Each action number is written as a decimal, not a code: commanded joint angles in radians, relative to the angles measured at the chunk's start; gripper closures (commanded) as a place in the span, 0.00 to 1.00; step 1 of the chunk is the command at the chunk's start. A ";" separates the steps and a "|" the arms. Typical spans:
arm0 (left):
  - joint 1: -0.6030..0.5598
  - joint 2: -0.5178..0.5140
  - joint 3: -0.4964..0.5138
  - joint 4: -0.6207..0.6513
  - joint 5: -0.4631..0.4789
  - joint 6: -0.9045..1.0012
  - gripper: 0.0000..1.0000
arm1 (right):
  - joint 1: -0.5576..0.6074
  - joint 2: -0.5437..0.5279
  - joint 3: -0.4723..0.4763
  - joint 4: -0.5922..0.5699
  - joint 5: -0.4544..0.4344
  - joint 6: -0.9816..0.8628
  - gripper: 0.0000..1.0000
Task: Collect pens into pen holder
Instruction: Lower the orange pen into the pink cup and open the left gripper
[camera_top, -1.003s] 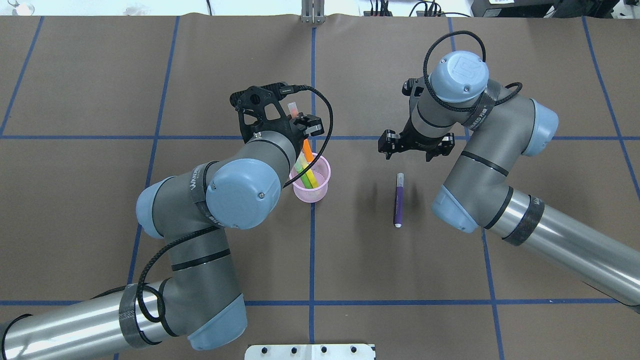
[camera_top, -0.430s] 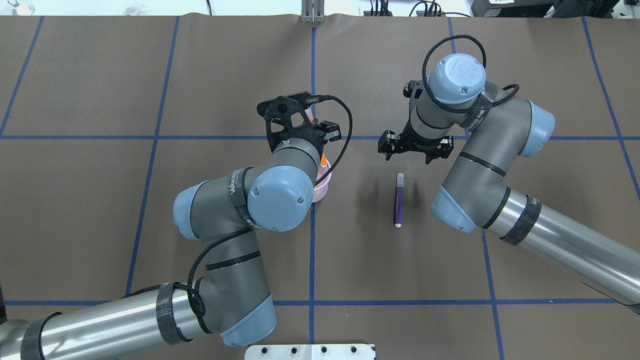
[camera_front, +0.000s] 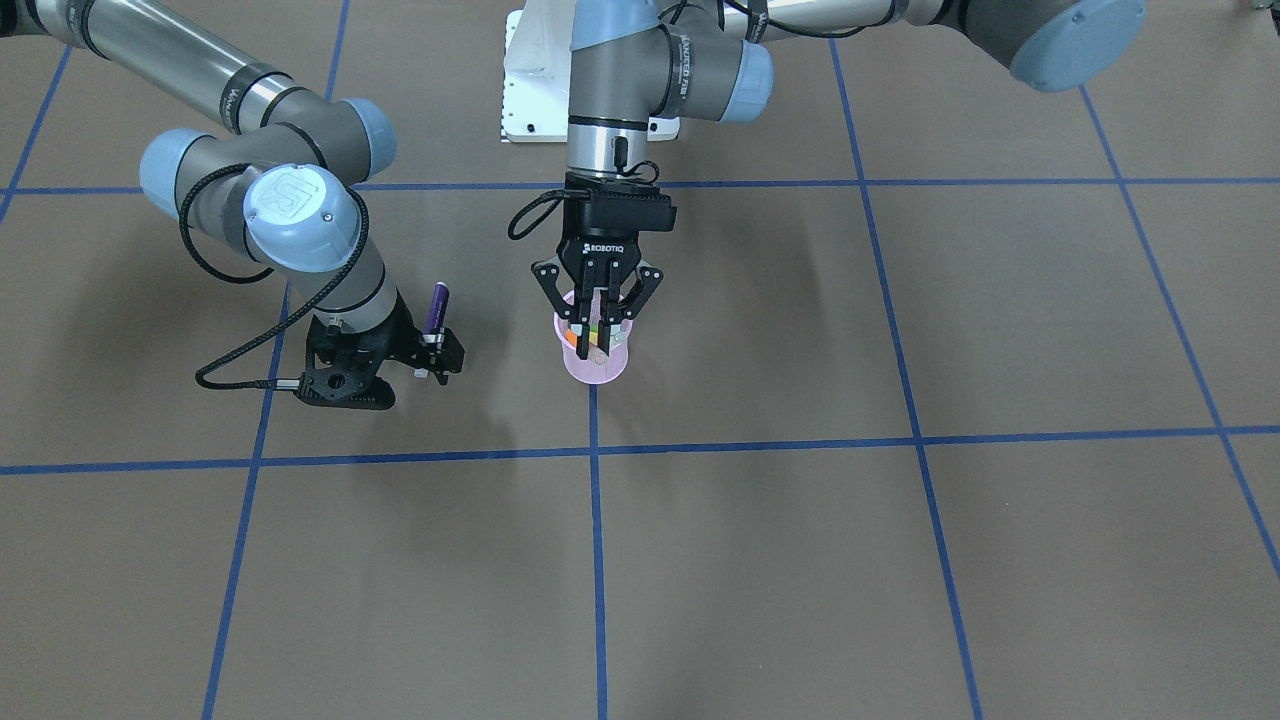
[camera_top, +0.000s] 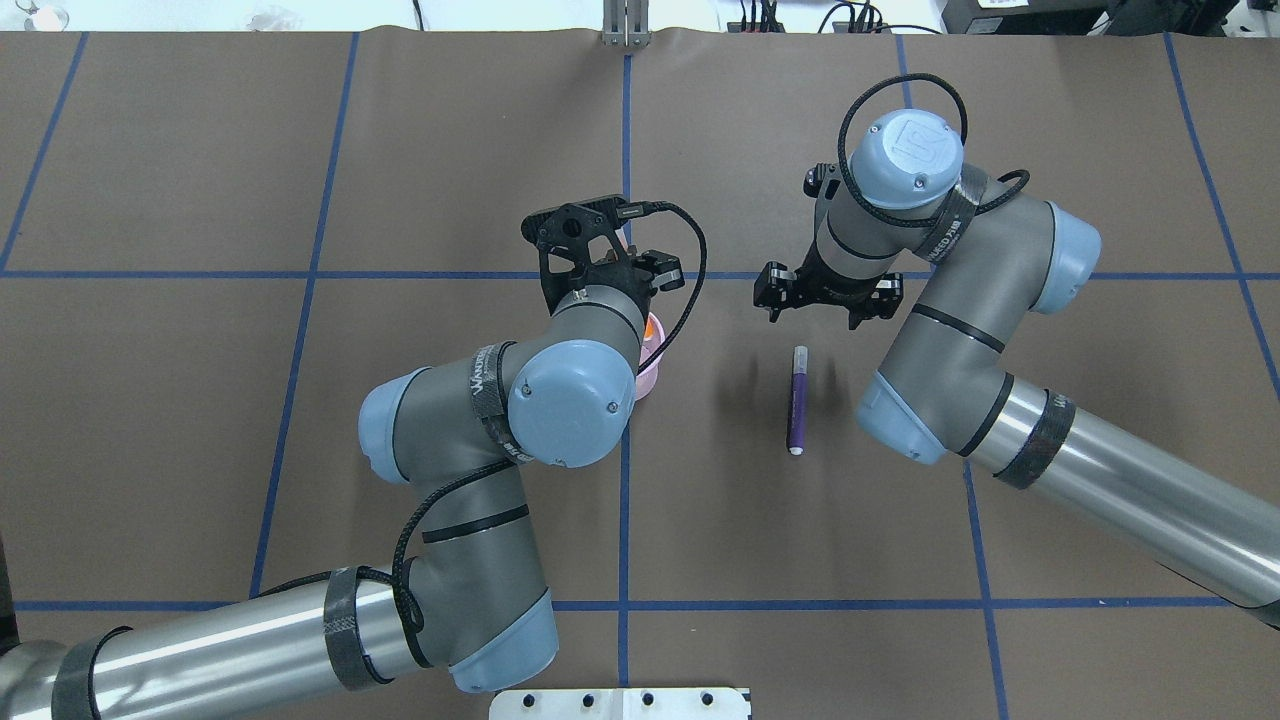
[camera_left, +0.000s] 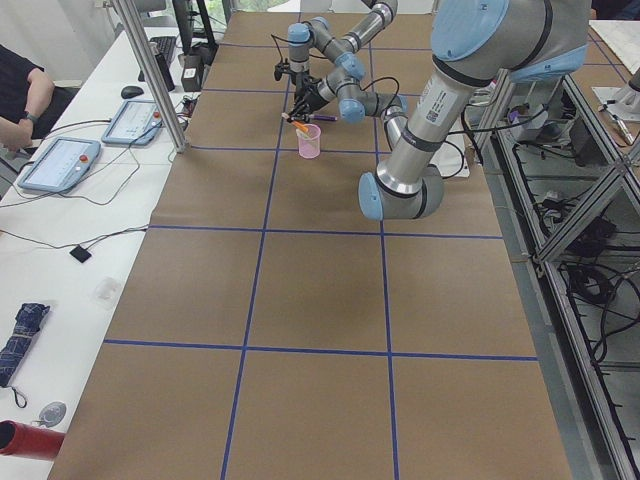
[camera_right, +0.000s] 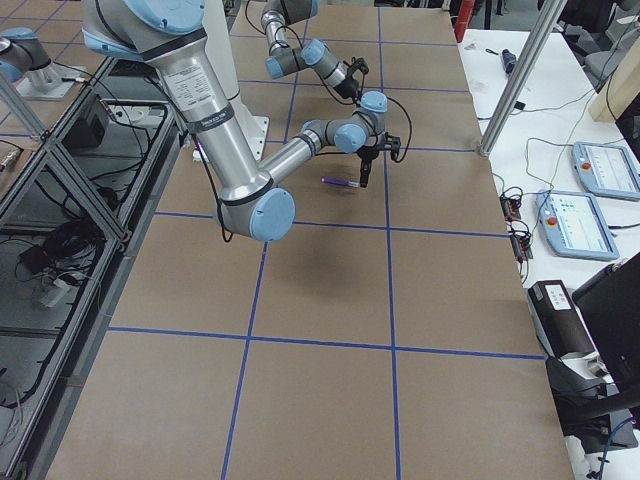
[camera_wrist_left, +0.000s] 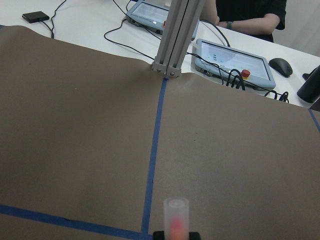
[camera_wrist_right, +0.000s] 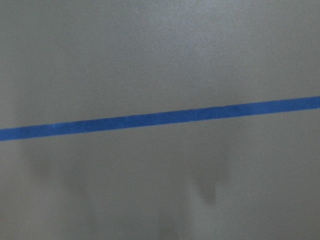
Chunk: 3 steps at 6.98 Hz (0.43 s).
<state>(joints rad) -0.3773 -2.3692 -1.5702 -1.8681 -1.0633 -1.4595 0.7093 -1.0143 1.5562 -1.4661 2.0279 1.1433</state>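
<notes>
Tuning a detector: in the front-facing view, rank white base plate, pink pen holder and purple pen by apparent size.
1. white base plate, though partly covered.
2. pink pen holder.
3. purple pen, partly hidden.

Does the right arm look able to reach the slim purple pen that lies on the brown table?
Probably yes: the purple pen lies bare, nothing on it, and the right gripper hangs just beyond its far end.
</notes>
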 joint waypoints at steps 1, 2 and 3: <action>0.003 0.007 -0.004 0.000 0.000 0.001 1.00 | -0.007 0.005 0.001 0.003 -0.002 0.022 0.00; 0.004 0.007 -0.010 -0.006 -0.001 0.001 1.00 | -0.013 0.005 0.002 0.003 -0.002 0.033 0.00; 0.004 0.008 -0.014 -0.008 -0.003 0.002 0.37 | -0.022 0.005 0.002 0.003 -0.003 0.041 0.00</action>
<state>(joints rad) -0.3736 -2.3625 -1.5788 -1.8730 -1.0645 -1.4585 0.6968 -1.0099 1.5578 -1.4637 2.0262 1.1733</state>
